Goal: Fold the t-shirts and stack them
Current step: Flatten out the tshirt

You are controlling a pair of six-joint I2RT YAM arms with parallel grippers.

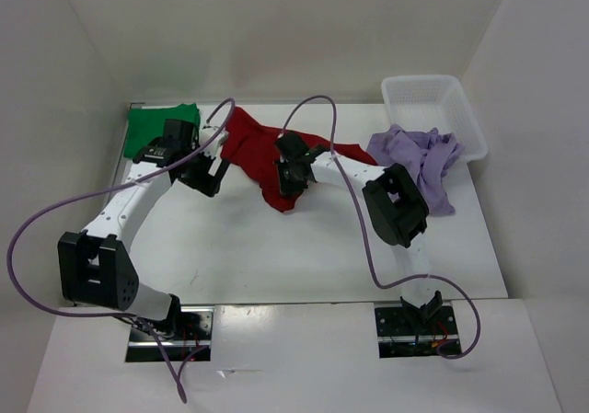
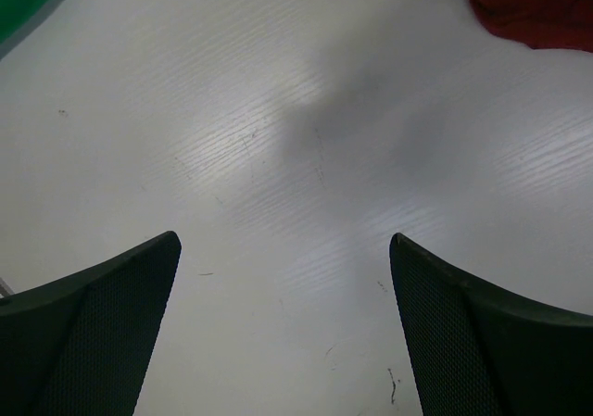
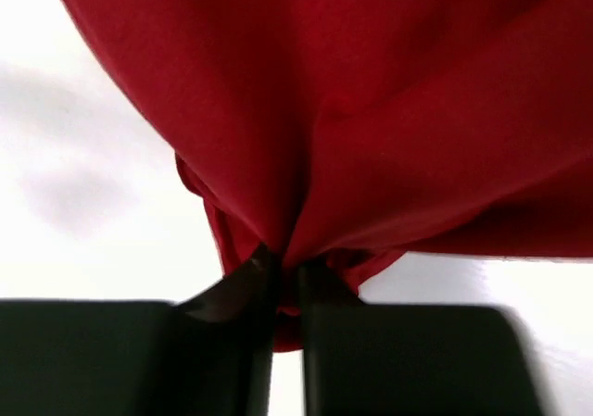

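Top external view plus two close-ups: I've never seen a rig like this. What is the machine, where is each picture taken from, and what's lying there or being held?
These are two robot arms bolted at the table's near edge: the left arm and the right arm. The wide picture looks down from above and behind them. The other two come from a camera on each wrist, so each shows its own fingers. On the white table lie a green shirt at the far left, a red shirt in the middle and a crumpled lavender shirt beside a white basket. The right fingers are shut, pinching a fold of the red shirt. The left fingers stand wide open over bare table, holding nothing.
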